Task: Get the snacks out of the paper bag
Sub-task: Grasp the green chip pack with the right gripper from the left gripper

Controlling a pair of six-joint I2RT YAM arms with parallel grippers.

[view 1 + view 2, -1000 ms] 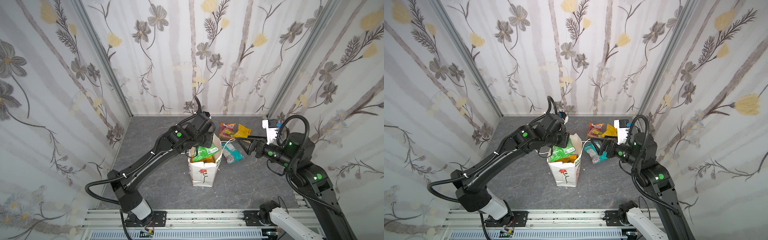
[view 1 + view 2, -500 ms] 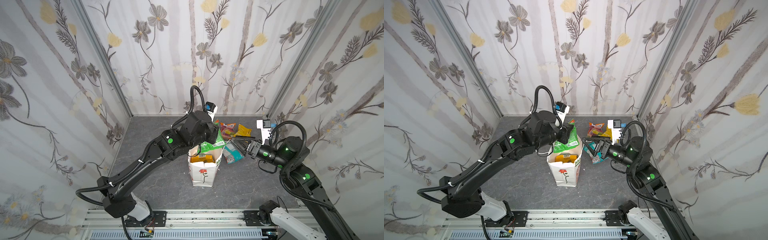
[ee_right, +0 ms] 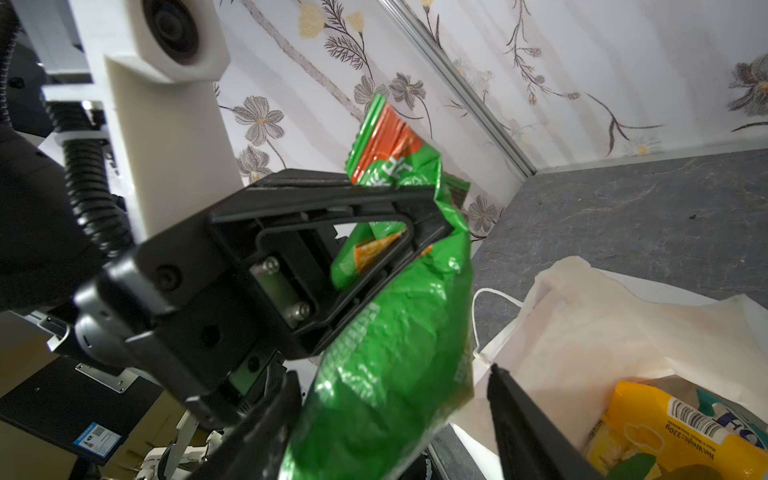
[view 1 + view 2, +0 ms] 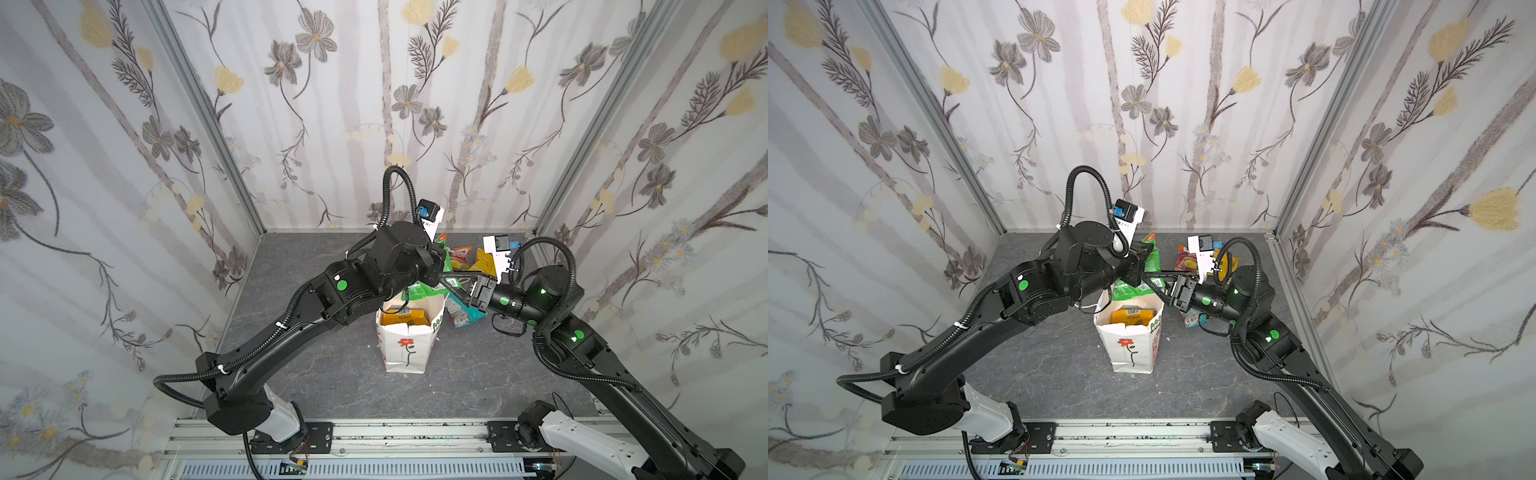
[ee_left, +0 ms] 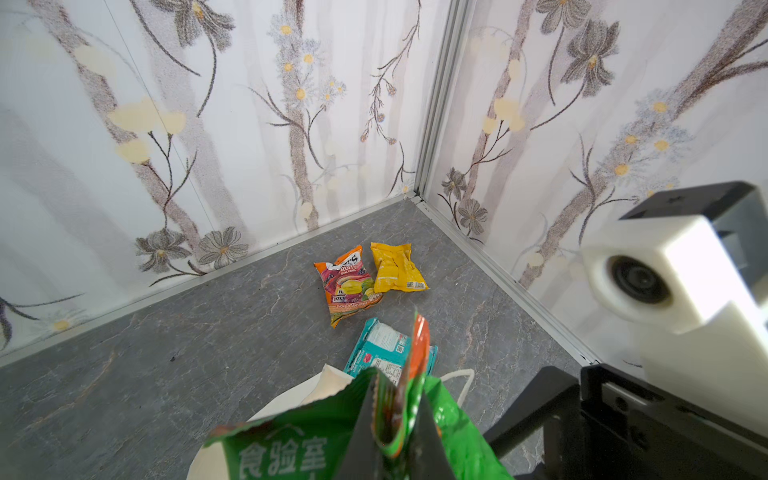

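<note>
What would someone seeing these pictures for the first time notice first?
The bright green packet stands out, pinched by the left gripper over the white paper bag, with the right gripper reaching in, jaws open either side of its lower part. Beyond the bag, an orange-pink packet, a yellow packet and a teal packet lie on the grey floor.

Green packet (image 3: 386, 374): glossy crinkled foil film, hard highlights. Orange-pink packet (image 5: 349, 286) and yellow packet (image 5: 397, 268): same shiny, wrinkled film. Paper bag (image 4: 405, 353): matt white paper, creased at the rim. Floor (image 4: 332, 374): matt grey stone-look sheet, veined. Walls (image 4: 332, 124): matt printed wallpaper. Arm shells (image 4: 291, 332): black satin plastic. Camera housing (image 5: 665, 270): white matt plastic. Rail (image 4: 415, 432): bare metal. Screws (image 3: 271, 263): bright metal.
</note>
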